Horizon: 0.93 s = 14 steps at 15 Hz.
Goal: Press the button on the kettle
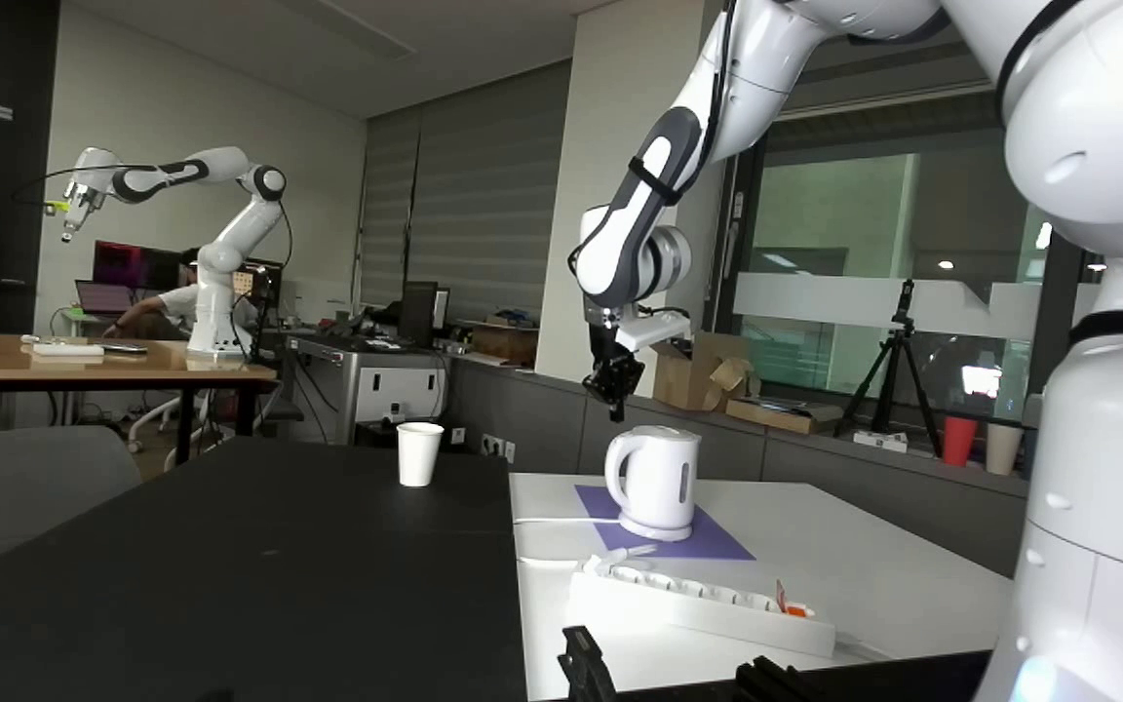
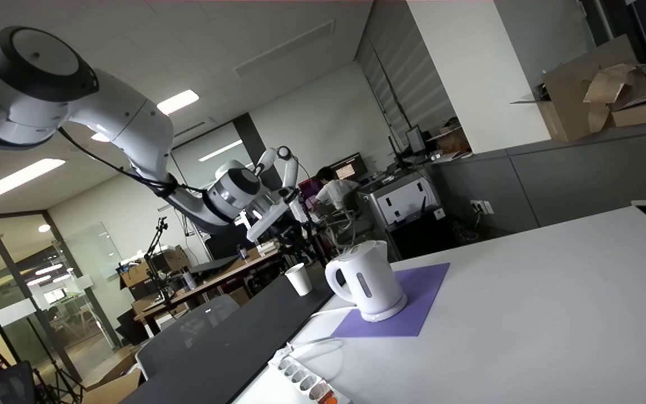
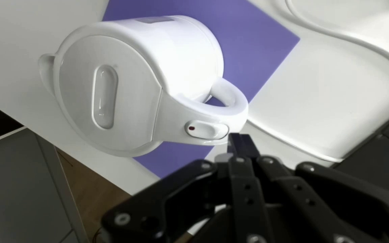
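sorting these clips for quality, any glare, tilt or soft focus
Wrist view: kettle nearly washed out along one side, gripper slightly soft; in an exterior view: ceiling lights blown out, scene slanted; in an exterior view: bright spots, perhaps reflections, on the window.

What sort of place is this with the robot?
Probably a robot lab: another white jointed robot arm stands on a tan-topped, black-legged table, and a black three-legged tripod stands before a wide glass window.

Robotics lab, I'd tag it: well apart from my end effector (image 1: 617,405), a second arm (image 1: 228,255) stands on a wood-toned surface (image 1: 147,364). Also away from the end effector I get a person (image 2: 335,193) near a lit monitor (image 2: 350,168), plus a tripod (image 1: 901,327).
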Tool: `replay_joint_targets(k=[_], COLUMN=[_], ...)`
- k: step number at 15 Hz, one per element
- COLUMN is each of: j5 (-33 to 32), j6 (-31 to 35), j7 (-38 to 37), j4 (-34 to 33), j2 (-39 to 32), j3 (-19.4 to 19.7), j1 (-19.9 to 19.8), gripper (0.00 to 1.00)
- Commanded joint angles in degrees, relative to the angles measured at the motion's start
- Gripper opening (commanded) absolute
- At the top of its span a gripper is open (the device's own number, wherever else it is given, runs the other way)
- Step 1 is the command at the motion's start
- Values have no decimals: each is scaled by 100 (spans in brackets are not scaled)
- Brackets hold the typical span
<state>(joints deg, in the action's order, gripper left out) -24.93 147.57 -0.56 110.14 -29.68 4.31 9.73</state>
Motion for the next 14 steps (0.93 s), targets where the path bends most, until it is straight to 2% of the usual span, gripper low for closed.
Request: replay_joint_targets(k=[1, 14], j5=[-139, -165], j6=[10, 13], j7=[-153, -172], j4=[-32, -66], j2=[-12, -95], j3=[88, 125], j1=[69, 80], gripper=[0, 0])
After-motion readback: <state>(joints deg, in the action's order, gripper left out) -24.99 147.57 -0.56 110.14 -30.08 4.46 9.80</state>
